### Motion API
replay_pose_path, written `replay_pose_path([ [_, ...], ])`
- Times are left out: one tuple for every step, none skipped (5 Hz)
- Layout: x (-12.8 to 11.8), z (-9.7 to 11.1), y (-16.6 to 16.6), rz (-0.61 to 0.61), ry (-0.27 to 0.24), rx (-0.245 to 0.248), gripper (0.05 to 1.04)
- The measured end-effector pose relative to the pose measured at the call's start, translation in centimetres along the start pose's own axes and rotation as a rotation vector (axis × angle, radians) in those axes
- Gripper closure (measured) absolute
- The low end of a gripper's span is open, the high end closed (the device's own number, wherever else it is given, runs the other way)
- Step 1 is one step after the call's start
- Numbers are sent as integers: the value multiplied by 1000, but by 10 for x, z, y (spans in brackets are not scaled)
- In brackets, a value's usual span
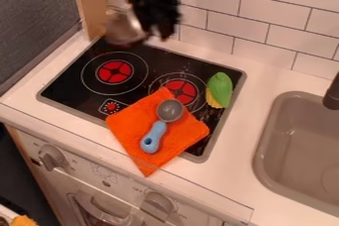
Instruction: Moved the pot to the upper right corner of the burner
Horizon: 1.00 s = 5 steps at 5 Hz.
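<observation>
"Up by the white tiled wall (pixel 255 36), what's that next to the black claw (pixel 156 30)?"

"A round, silvery-brown metal pot (pixel 123 28) — it's at the back left corner of the black glass stovetop (pixel 69 82), in front of the pale wooden post (pixel 91 2)."

"Has the claw clamped on it?"

"Can't tell from here; both are a blur. The pot's right up against it, though, on its left in our view."

"And on the stovetop?"

"Two round red burners, the left one (pixel 114 72) uncovered. A bright orange square cloth (pixel 129 118) overlaps the right one (pixel 180 91) and hangs past the front edge. On the cloth lies a spoon with a grey round bowl and a blue handle (pixel 154 137), handle toward the front."

"That green thing?"

"A toy corn cob, yellow with a green husk (pixel 222 88), just right of the right burner. Farther right, a grey-beige sink (pixel 291 145) is set in the white bench (pixel 248 131) — with a black tap (pixel 332 96) at its back."
</observation>
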<state>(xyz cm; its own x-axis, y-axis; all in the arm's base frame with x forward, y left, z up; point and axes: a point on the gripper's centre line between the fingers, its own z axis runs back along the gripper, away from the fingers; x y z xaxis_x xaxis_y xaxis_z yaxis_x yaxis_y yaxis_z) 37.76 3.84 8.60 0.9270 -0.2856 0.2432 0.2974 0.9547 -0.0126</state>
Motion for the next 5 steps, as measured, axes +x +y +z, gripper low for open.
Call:
replay_pose_path([
  [17,-19,-32,-47,27,-34,514],
  [18,-39,-59,-38,92,-51,514],
  [25,-49,-67,-2,141,-47,406],
  [21,-55,-68,47,177,-53,129],
  [21,-55,-63,70,164,-35,77],
])
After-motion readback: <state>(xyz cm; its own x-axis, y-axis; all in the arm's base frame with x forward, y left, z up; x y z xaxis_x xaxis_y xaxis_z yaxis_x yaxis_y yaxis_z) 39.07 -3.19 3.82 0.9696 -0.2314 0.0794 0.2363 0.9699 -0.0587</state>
